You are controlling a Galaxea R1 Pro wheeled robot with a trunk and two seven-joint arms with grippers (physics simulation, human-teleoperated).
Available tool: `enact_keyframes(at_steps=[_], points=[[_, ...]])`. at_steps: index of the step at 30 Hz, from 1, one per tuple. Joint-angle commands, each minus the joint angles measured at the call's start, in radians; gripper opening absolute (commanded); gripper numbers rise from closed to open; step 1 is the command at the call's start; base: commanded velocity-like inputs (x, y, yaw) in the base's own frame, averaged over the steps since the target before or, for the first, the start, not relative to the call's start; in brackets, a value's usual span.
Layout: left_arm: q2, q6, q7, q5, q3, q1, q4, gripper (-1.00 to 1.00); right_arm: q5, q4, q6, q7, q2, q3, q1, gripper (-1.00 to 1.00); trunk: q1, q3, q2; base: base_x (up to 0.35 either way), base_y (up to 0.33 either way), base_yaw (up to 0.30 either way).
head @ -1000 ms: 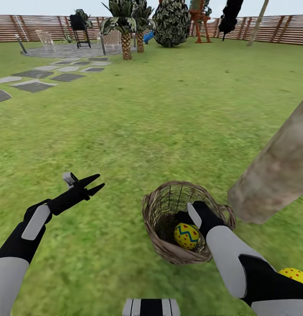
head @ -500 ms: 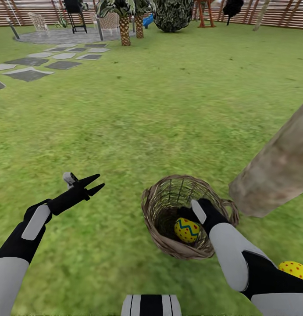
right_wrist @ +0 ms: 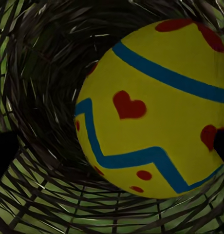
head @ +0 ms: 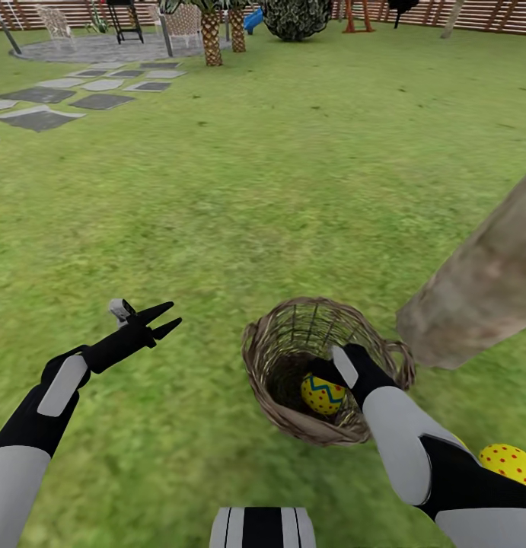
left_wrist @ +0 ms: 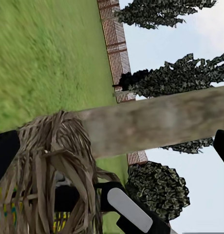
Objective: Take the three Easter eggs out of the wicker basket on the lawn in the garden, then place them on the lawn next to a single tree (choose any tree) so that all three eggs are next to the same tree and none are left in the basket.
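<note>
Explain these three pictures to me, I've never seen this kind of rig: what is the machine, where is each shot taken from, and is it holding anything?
It is a simulated two-armed robot standing on a lawn. The wide picture comes from a camera on its head, looking down over both arms. The other two come from cameras near each arm's tool.

The left tool hangs open over the grass, holding nothing. The right arm reaches into a wicker basket, and the right tool is down beside a yellow egg with a blue zigzag. The right wrist picture shows that egg close up, with a dark fingertip at each edge, so the tool looks open and has not yet closed on it.

A second egg lies on the grass behind the right arm, close to a thick pale trunk.
</note>
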Motion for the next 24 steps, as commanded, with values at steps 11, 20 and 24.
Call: enact_keyframes(at_steps=[11, 20, 24], points=[[0.0, 0.005, -0.001, 0.002, 0.0, 0.0, 0.0, 1.0, -0.006, -0.003, -0.033, -0.104, 0.005, -0.002, 0.001, 1.0, 0.0, 0.0, 0.0, 0.0, 0.0, -0.025], [0.0, 0.005, -0.001, 0.002, 0.0, 0.0, 0.0, 1.0, -0.007, -0.003, -0.058, -0.116, 0.007, -0.001, 0.001, 1.0, 0.002, -0.015, -0.001, 0.0, 0.0, 0.0], [0.0, 0.005, -0.001, 0.002, 0.0, 0.0, 0.0, 1.0, -0.007, -0.003, -0.057, -0.116, 0.007, -0.001, 0.001, 1.0, 0.003, -0.023, -0.002, 0.0, 0.0, 0.0]])
